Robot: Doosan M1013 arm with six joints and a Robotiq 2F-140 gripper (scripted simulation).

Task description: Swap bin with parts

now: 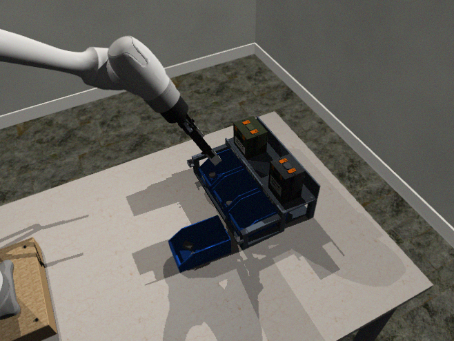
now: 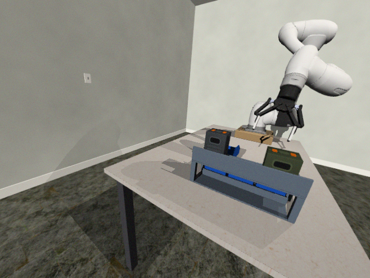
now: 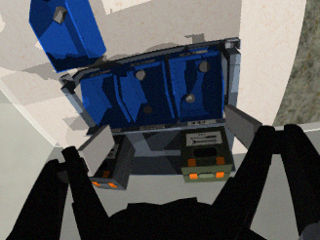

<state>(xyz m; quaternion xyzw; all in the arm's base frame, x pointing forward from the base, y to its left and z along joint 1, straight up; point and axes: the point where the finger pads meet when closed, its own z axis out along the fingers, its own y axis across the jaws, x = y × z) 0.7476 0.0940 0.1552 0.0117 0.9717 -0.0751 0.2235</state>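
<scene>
The bin with parts [image 1: 205, 235] [image 2: 234, 150] [image 3: 73, 36] stands upright on the table in front of the shelf; a grey part [image 3: 60, 15] shows inside. The shelf [image 1: 313, 188] [image 2: 239, 167] [image 3: 235, 73] holds three blue bins in a row. The empty bin [image 1: 257, 209] [image 2: 213, 170] [image 3: 100, 98] is at the end nearest the table bin, with no parts visible in it. The middle bin [image 1: 238, 185] and the far bin [image 1: 227, 161] show grey parts. My gripper [image 1: 214, 157] [image 2: 271, 134] [image 3: 167, 126] is wide open and empty, above the shelf's far end, touching no bin as far as visible.
A green box [image 1: 257, 137] [image 2: 288, 155] [image 3: 207, 151] and a dark grey box [image 1: 283, 181] [image 2: 216, 142] [image 3: 121, 163] stand on the shelf's upper board, behind the bins. The arm's wooden base [image 1: 32, 279] [image 2: 253, 137] is at the table's other end.
</scene>
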